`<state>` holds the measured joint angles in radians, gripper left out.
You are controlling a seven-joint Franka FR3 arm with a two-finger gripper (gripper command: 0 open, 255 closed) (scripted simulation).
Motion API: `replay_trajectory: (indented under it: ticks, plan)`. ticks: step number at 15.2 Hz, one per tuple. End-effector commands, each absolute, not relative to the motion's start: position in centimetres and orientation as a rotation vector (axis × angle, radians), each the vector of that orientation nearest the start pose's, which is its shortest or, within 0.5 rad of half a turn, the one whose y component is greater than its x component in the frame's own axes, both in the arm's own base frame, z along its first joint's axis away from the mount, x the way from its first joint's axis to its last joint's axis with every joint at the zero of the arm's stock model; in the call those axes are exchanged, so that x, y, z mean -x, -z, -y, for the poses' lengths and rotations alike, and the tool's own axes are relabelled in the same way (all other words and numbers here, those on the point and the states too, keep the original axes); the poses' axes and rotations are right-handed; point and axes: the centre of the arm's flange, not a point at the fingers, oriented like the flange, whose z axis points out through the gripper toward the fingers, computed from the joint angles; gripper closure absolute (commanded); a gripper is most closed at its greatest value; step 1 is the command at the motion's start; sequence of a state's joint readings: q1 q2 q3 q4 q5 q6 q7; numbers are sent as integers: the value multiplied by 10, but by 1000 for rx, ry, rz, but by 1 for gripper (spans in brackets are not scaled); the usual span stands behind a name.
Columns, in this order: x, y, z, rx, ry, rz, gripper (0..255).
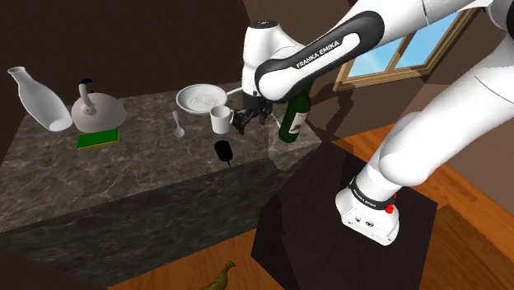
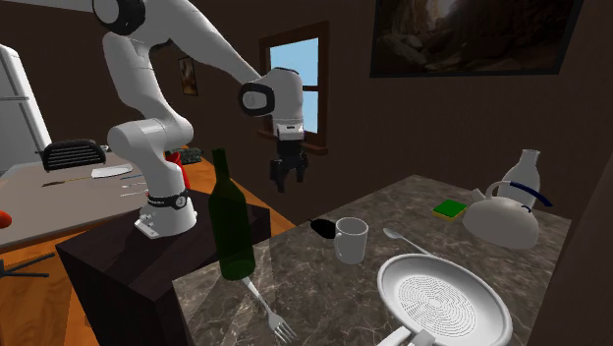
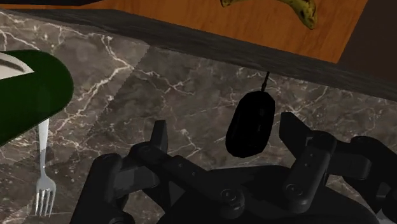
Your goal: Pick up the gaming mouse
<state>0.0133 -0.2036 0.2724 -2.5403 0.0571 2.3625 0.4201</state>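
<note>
The gaming mouse (image 1: 223, 150) is small, black and oval, with a thin cord. It lies on the dark marble counter (image 1: 140, 165) near the front edge. In the second exterior view the mouse (image 2: 321, 228) sits just beside a white cup (image 2: 351, 239). My black gripper (image 1: 245, 121) hangs in the air above the counter, higher than the mouse and clear of it (image 2: 286, 175). In the wrist view the gripper (image 3: 224, 130) is open with the fingers spread wide. The mouse (image 3: 252, 123) shows below, between them and closer to one finger (image 3: 294, 130), untouched.
A tall dark green bottle (image 1: 295, 111) stands close beside the arm, with a fork (image 2: 267, 307) near it. The white cup (image 1: 219, 119), a spoon (image 1: 179, 125), a white perforated plate (image 1: 200, 98), a kettle (image 1: 97, 107), a green sponge (image 1: 99, 138) and a white vase (image 1: 39, 99) stand farther back. A banana (image 1: 218, 278) lies on the wooden floor.
</note>
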Motion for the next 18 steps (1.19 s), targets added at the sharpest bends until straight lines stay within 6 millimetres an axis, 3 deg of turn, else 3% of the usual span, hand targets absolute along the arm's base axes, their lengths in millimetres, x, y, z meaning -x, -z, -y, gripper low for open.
replay_trajectory:
  ticks: [1,10,18]
  plan:
    - [-438,-322,-131,3119,49,-328,0]
    - [-500,-234,-169,3050,97,-516,0]
    - [-503,-192,-171,3046,99,-526,0]
